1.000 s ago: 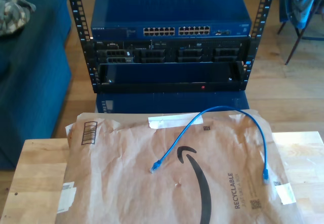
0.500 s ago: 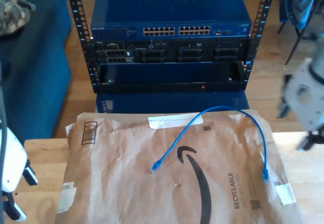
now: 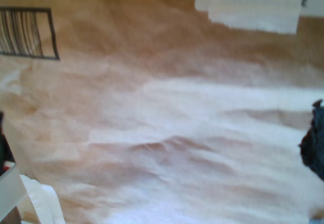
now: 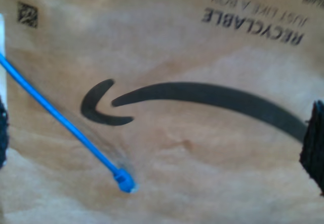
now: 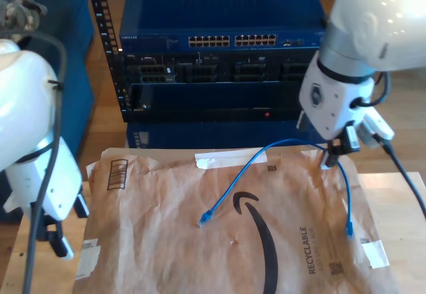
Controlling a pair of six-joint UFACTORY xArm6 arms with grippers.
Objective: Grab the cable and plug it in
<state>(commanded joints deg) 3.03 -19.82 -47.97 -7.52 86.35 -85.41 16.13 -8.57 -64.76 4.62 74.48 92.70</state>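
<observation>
— What sat in the rack (image 5: 100, 28)?

— A blue network switch (image 5: 219, 21) on its top shelf, with darker units stacked under it. The rack stood beyond both grippers, past the far edge of the brown paper mailer (image 5: 166, 241) on the wooden table (image 5: 399, 201).

— And the cable (image 5: 243, 174)?

— It lay loose on the mailer in an arch. One plug (image 5: 204, 219) rested beside the printed smile mark, and the other plug (image 5: 348, 229) lay near the word RECYCLABLE. My second gripper (image 5: 336, 151) hung just over the top of the arch, apart from it as far as I could tell. Through its camera the cable (image 4: 61, 117) ran slantwise under my second gripper (image 4: 157, 143) and ended in that first plug (image 4: 124, 181), nearer one finger than the other.

— Were the fingers closed?

— No. On both grippers the dark fingers (image 4: 314, 148) stood wide apart with nothing between them.

— And the other arm?

— My first gripper (image 5: 53, 237) was low at the exterior view's left, by the mailer's edge. Ahead of my first gripper (image 3: 159, 145) lay wrinkled paper, a barcode (image 3: 25, 33) and a white label (image 3: 253, 3).

— What had changed?

— Half a second earlier the arms showed only at the exterior view's edges; the second had come in over the mailer, the first only up to its edge. The cable had not moved.
</observation>
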